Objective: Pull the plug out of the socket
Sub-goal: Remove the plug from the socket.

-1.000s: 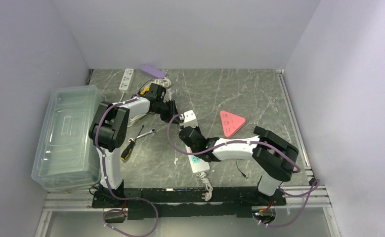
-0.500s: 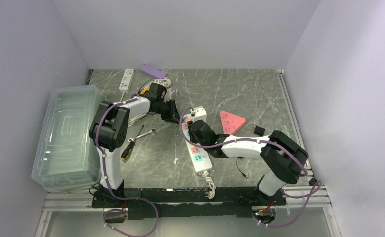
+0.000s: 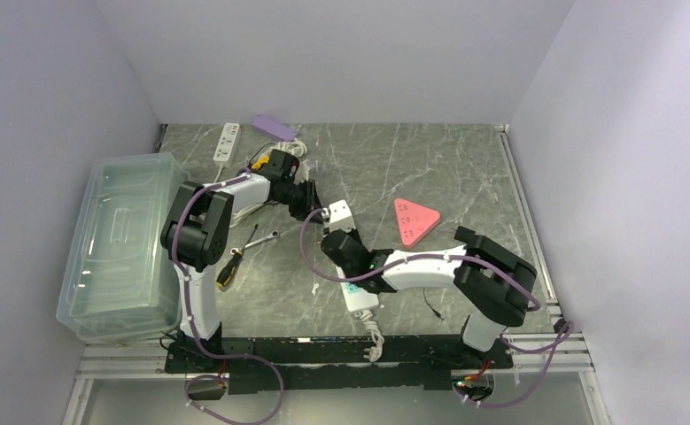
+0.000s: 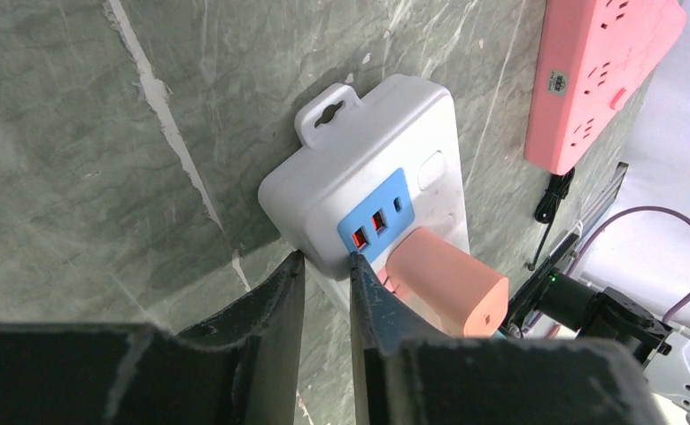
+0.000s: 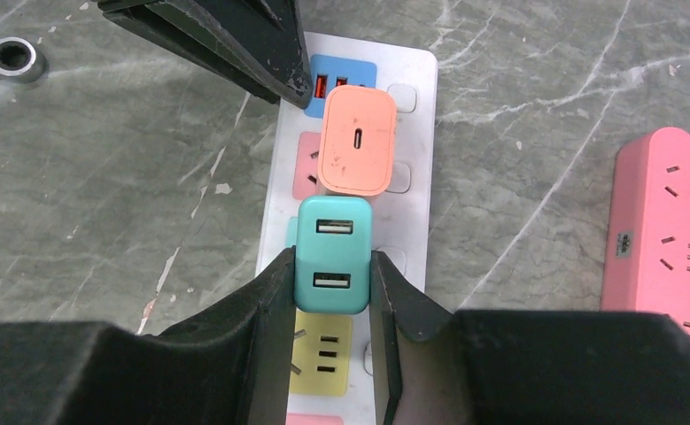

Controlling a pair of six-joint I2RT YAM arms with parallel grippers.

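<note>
Grey marble desk [image 3: 465, 168], white power strip [image 5: 416, 133], only right wrist view shows teal plug [image 5: 332, 257] seated in it, clamped between right jaws, orange plug [image 5: 356, 142] just beyond, left jaws narrow at strip's end, grip unclear.

On the power strip [image 5: 416, 88], the near charger [image 5: 332, 252] sits between the right gripper [image 5: 332, 261] fingers, a second charger [image 5: 356, 142] just ahead, the left gripper [image 4: 323, 266] beyond it.

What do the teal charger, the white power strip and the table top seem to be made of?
Teal charger: likely moulded plastic, matt, with even colour and rounded edges. White power strip: plastic too, smooth, slightly glossy. Table top: grey-green with white veins, like marble, though possibly a printed laminate.
</note>
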